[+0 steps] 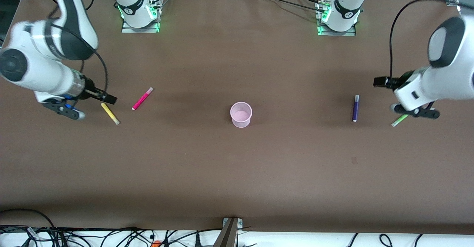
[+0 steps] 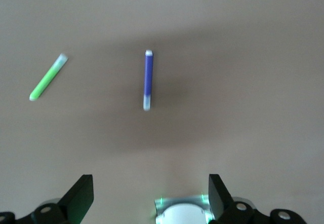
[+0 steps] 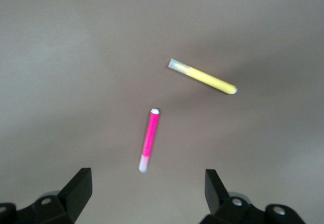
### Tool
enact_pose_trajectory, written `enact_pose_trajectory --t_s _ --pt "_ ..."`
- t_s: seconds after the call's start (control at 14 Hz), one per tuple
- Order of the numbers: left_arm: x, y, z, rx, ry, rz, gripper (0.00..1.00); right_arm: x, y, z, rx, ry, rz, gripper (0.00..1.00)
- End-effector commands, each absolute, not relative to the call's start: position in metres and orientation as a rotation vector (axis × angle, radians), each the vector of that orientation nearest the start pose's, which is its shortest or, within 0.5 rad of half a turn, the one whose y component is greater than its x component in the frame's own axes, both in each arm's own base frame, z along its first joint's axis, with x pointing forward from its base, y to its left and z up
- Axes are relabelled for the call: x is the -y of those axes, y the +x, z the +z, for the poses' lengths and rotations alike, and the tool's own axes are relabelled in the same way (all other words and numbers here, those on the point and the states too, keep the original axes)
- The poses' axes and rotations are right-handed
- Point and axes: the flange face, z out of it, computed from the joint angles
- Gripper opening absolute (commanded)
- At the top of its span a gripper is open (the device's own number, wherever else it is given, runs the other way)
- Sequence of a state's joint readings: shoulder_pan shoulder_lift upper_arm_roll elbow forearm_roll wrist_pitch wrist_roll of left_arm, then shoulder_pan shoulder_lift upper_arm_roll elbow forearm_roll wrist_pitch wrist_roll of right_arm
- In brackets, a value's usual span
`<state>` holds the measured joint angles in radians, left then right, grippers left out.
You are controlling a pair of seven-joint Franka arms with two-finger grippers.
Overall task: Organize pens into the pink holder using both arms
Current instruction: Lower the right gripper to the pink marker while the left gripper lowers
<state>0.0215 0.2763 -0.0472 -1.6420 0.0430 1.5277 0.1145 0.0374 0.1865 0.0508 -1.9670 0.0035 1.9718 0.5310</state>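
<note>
Pens number four, and you can see all of them lying flat on the brown table (image 1: 237, 173), none gripped. Your left gripper (image 2: 151, 196) hangs with fingers spread wide and empty over the lime green pen (image 1: 400, 120), partly hiding it; the dark purple pen (image 1: 355, 108) lies beside. Your right gripper (image 3: 148, 193), equally wide and empty, hangs beside the yellow pen (image 1: 110, 113), with the magenta pen (image 1: 142, 98) close by. One pink holder (image 1: 241, 114) stands upright mid-table, well apart from every pen.

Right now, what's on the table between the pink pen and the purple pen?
Only the small round pale pink plastic cup stands between the magenta-pink marker pen and the dark purple marker pen, as the front view shows.
</note>
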Motion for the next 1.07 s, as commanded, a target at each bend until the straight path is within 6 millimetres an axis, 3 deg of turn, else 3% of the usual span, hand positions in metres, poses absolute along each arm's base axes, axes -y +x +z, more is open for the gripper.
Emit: enact_pose_trajectory --t_s 0.0,0.14,0.36,0.5,0.71,1.0 --pt "0.005 0.614 0.387 -0.281 -3.044 0.582 1.00 -0.074 0.560 0.311 -0.824 -3.062 0.276 0.98" --pt "0.004 0.623 0.358 -0.334 -3.050 0.570 1.00 -0.079 0.562 0.278 -0.859 -3.052 0.274 0.92" --pt "-0.013 0.631 0.327 -0.422 -3.064 0.526 1.00 -0.075 0.552 0.252 -0.852 -3.060 0.273 0.83" --pt "-0.020 0.627 0.302 -0.538 -3.069 0.481 1.00 -0.070 0.544 0.231 -0.857 -3.044 0.193 0.83" --pt "-0.026 0.610 0.266 -0.558 -3.076 0.401 1.00 -0.068 0.538 0.223 -0.853 -3.039 0.162 0.84" --pt "-0.023 0.596 0.235 -0.569 -3.080 0.297 1.00 -0.065 0.535 0.204 -0.839 -3.051 0.213 0.83"
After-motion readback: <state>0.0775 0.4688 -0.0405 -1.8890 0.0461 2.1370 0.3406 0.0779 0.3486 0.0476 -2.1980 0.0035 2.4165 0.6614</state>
